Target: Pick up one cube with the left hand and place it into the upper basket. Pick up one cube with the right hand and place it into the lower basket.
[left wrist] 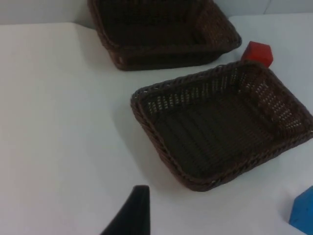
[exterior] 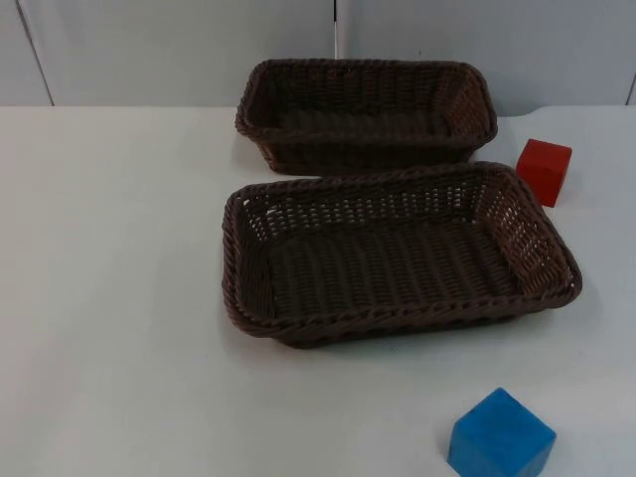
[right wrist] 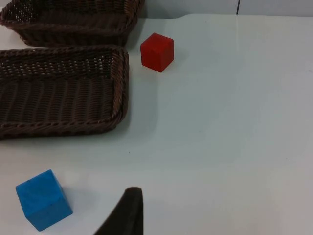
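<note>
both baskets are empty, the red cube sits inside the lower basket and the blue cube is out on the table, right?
Not quite. In the top view the red cube sits on the table beside the lower basket, not inside it. Both baskets are empty, and the blue cube is on the table.

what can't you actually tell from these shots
- Blue cube: bottom cut off by the top view's edge; in the left wrist view most of it is cut off.
- Upper dark brown woven basket: its far part is cut off in both wrist views.
- Lower dark brown woven basket: one end cut off in the right wrist view.
- Red cube: partly behind the lower basket's rim in the left wrist view.
</note>
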Controlling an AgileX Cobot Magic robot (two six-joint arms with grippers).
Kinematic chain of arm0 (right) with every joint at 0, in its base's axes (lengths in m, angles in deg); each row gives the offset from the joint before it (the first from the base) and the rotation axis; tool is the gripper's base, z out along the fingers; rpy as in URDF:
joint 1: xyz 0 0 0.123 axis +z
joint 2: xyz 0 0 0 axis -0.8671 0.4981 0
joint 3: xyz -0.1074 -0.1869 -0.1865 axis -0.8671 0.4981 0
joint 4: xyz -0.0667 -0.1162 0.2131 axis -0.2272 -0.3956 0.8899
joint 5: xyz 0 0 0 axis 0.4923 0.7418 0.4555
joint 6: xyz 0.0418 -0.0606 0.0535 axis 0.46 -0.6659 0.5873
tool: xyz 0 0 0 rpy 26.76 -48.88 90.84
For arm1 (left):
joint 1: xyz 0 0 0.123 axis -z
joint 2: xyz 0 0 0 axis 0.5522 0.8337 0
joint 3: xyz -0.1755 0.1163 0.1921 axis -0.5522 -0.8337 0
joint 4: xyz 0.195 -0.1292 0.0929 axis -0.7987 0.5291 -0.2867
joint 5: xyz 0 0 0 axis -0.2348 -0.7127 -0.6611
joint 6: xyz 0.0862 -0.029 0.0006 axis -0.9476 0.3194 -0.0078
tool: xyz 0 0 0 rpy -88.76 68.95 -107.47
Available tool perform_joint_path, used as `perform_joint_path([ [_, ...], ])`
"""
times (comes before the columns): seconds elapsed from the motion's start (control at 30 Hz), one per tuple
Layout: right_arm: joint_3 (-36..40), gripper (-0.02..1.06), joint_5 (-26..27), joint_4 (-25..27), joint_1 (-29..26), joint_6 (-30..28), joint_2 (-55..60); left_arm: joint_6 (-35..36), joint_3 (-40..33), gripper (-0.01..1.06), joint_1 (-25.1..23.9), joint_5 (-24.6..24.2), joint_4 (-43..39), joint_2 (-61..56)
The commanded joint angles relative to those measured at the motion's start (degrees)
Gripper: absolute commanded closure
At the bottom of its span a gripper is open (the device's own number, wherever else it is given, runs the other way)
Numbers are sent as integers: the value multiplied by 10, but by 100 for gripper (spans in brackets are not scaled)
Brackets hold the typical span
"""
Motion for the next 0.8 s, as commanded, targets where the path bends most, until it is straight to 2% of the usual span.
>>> perform_joint_path([
  [0.0, 3, -1, 1, 0, -4, 1, -2, -21, 3, 0, -2, 6, 32, 10],
  [0.13, 3, -1, 1, 0, -4, 1, -2, -36, 8, 0, -2, 6, 40, 37],
  [0.47, 3, -1, 1, 0, -4, 1, -2, -53, 93, 0, -2, -17, 36, 109],
  [0.7, 3, -1, 1, 0, -4, 1, -2, -62, 106, 0, -2, -27, 37, 139],
  [0.77, 3, -1, 1, 0, -4, 1, -2, -67, 106, 0, 14, -28, 34, 152],
])
